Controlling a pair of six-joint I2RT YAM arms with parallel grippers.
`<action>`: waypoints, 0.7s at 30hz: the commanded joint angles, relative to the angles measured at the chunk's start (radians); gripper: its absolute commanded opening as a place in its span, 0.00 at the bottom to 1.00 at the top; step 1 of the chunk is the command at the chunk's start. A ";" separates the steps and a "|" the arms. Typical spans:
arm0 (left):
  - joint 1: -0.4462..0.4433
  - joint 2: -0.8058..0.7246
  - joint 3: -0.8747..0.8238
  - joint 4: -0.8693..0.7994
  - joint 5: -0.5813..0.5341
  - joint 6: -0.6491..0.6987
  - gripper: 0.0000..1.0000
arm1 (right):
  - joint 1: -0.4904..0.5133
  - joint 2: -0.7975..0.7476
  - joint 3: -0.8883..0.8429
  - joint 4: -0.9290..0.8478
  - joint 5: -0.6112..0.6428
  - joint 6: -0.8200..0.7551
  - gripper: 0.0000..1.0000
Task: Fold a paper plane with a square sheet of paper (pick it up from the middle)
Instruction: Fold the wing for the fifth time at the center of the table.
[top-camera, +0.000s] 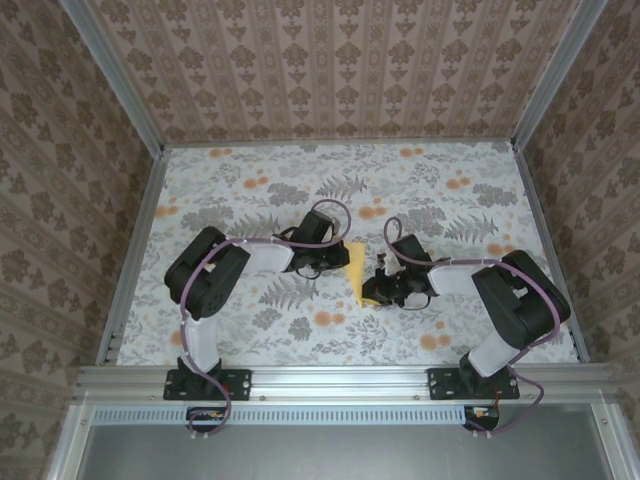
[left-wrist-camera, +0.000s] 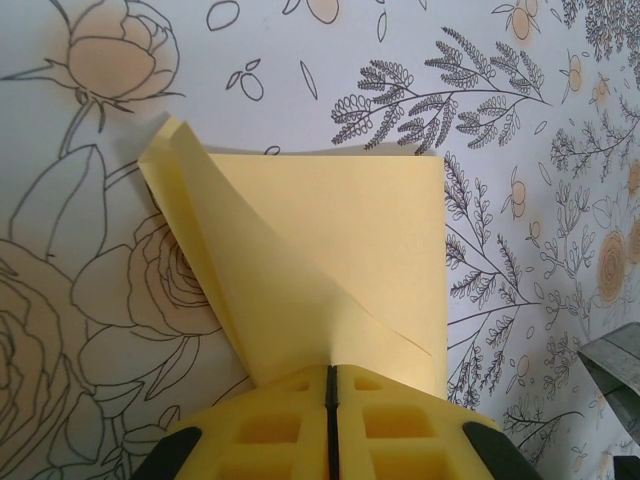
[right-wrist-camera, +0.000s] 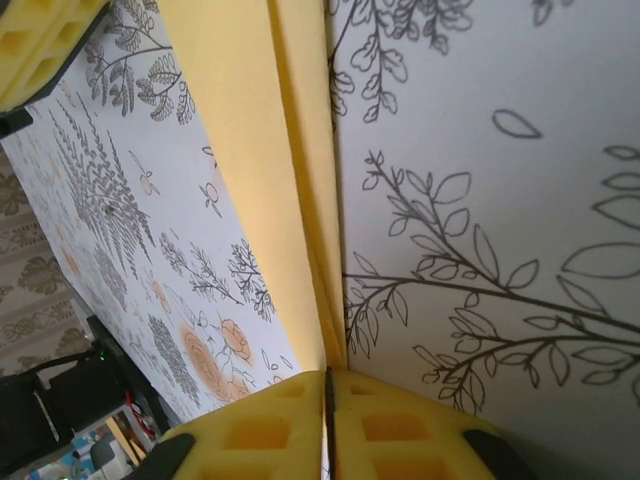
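Brown patterned walls and an aluminium frame enclose the flower-printed worktop. At its middle, the 2 arms crowd the partly folded yellow sheet of paper, covering part of it. The left gripper and right gripper each pinch an edge of it.

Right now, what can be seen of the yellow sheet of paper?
The sheet of paper is thin, plain pale yellow, partly folded: one flap runs diagonally across it and a corner sticks out. Over the middle of the floral table, it is pinched from either side by the closed left fingers and right fingers.
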 joint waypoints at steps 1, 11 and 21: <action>-0.008 0.044 -0.056 -0.158 -0.050 -0.011 0.11 | 0.011 -0.090 0.013 -0.107 0.048 -0.025 0.19; -0.009 0.043 -0.055 -0.154 -0.044 -0.012 0.10 | 0.017 -0.129 0.087 -0.056 -0.005 -0.040 0.21; -0.010 0.042 -0.067 -0.147 -0.042 -0.021 0.10 | 0.020 0.082 0.110 0.127 -0.046 0.027 0.13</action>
